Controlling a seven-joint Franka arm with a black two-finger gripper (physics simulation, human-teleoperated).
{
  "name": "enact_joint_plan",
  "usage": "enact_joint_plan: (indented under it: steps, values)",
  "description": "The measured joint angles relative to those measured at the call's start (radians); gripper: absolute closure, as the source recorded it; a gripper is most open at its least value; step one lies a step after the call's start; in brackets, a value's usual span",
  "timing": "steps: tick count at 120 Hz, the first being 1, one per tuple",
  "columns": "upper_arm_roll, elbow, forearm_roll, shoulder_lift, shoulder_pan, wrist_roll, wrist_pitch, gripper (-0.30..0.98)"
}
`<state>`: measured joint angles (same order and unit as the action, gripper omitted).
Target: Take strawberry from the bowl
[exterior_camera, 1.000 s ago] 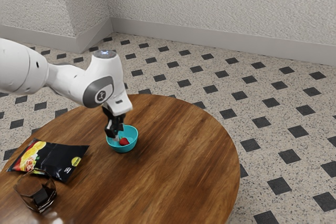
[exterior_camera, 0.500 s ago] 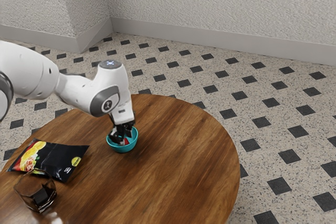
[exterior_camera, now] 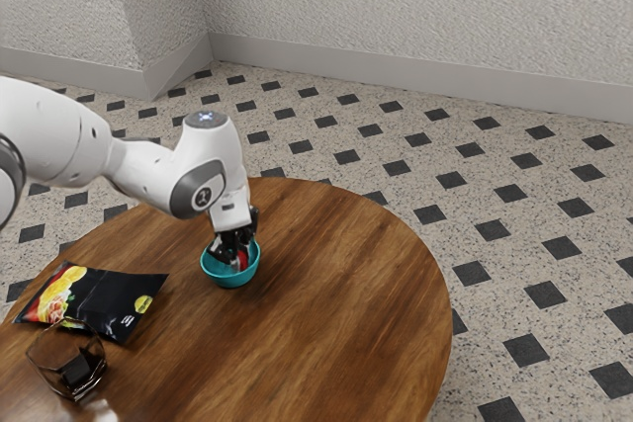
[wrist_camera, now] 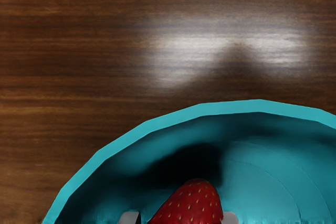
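My gripper (exterior_camera: 235, 255) reaches down into the turquoise bowl (exterior_camera: 230, 282), its fingers shut on the red strawberry (exterior_camera: 242, 260). Part of the fruit is hidden by the black fingers. In the wrist view the strawberry (wrist_camera: 191, 206) lies between the two grey fingertips of the gripper (wrist_camera: 180, 218), over the inside of the bowl (wrist_camera: 173, 118). A dark shadow falls on the bowl's inner wall beside the fruit.
On the round wooden table (exterior_camera: 331, 294), a black snack bag (exterior_camera: 111, 301) lies toward the exterior view's left of the bowl. A dark transparent glass (exterior_camera: 69, 363) stands near the bag.
My hand has come down into the bowl and moved slightly toward the exterior view's right. The fingers have closed around the strawberry, which has shifted slightly with them.
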<state>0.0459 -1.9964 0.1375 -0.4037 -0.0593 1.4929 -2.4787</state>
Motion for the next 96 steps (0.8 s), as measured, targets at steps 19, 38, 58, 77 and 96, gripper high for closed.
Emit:
enact_joint_plan:
  steps: [19,38,58,77,96]
  values:
    - [0.039,0.0,-0.003,0.124,0.018,0.01,0.015,0.65]
    - [0.168,0.029,-0.003,0.103,0.026,0.006,0.026,0.64]
    - [0.207,0.033,-0.003,0.038,0.026,-0.004,0.003,0.57]
    - [0.21,0.038,-0.004,0.026,0.024,-0.01,-0.005,0.28]
    - [0.159,0.055,-0.035,0.211,0.011,-0.203,0.152,0.13]
